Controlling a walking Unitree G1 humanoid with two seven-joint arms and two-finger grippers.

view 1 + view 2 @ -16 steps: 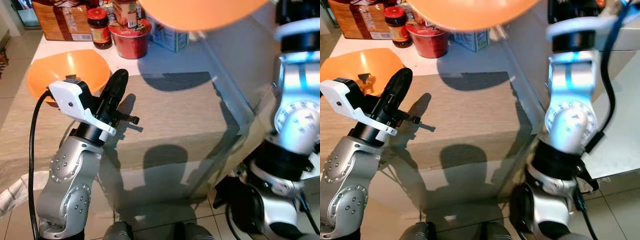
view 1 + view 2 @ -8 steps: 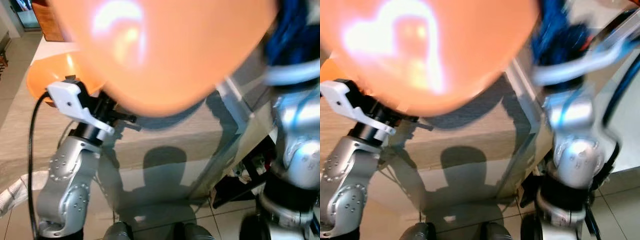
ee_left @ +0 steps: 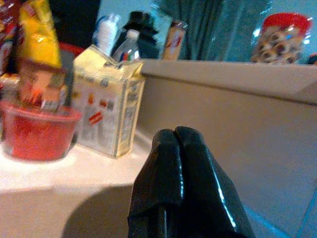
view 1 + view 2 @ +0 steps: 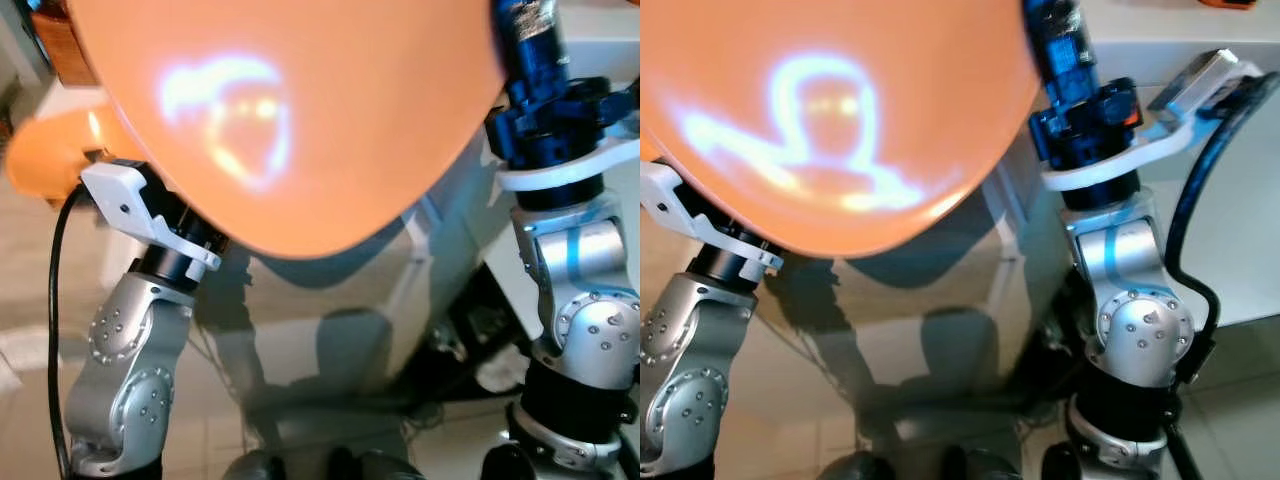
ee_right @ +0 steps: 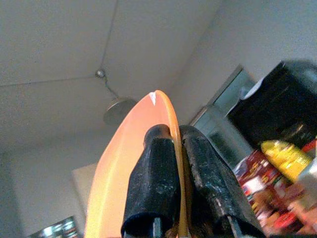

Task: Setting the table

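- While our left gripper (image 3: 181,144) sits pinched together and empty over the table (image 3: 59,173), a second orange bowl (image 4: 45,160) lies beside it.
- Our right gripper (image 5: 176,141) clamps the orange plate (image 4: 290,110) by its rim, raised close to our head camera.

A second ago the orange plate (image 4: 290,120) showed merely as a sliver at the top edge of the head views; now it hangs close before the camera, its glossy underside covering most of the desk (image 4: 330,300) and the jars and cartons that stood at the far end. The right arm has moved with it, and its blue-lit wrist now stands high beside the plate. The right end effector (image 5: 173,148) pinches the plate's rim between its fingers. The camera has also swung: the orange bowl (image 4: 50,160) now sits nearer the left edge.
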